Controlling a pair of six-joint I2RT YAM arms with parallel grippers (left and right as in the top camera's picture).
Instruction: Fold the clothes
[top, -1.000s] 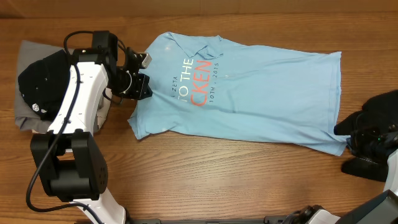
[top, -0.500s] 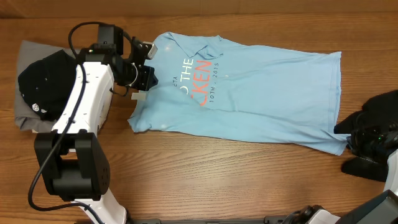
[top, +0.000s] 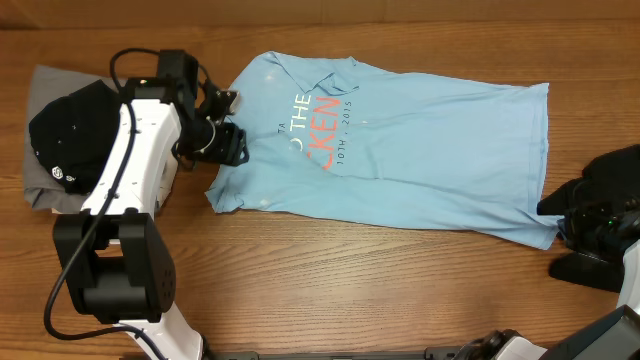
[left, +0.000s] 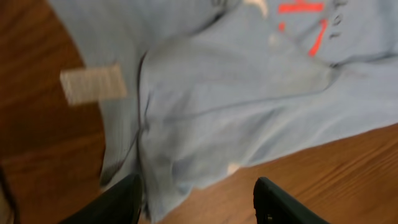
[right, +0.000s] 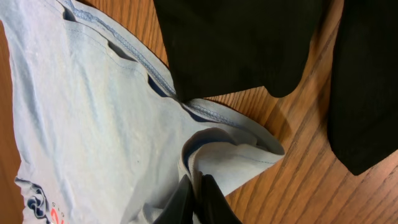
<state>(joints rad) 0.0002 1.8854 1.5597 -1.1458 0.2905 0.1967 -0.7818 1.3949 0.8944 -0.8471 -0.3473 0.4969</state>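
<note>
over t-shirt (top: 430, 140) sleeve edge | left end effector (left: 199, 199) spread wide, empty | right end effector (right: 198, 202) pinched on hem corner

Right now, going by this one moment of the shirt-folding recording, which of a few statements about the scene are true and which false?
1. The light-blue T-shirt lies with its print facing up on the wooden table. True.
2. The left fingers are pressed shut. False: they stand apart, over the shirt's edge.
3. A black garment rests on a grey garment at the table's left end. True.
4. The right gripper hangs over the red lettering. False: it is at the shirt's hem corner, at the right end.
5. The T-shirt is folded into a small square. False: it lies spread out lengthwise.
</note>
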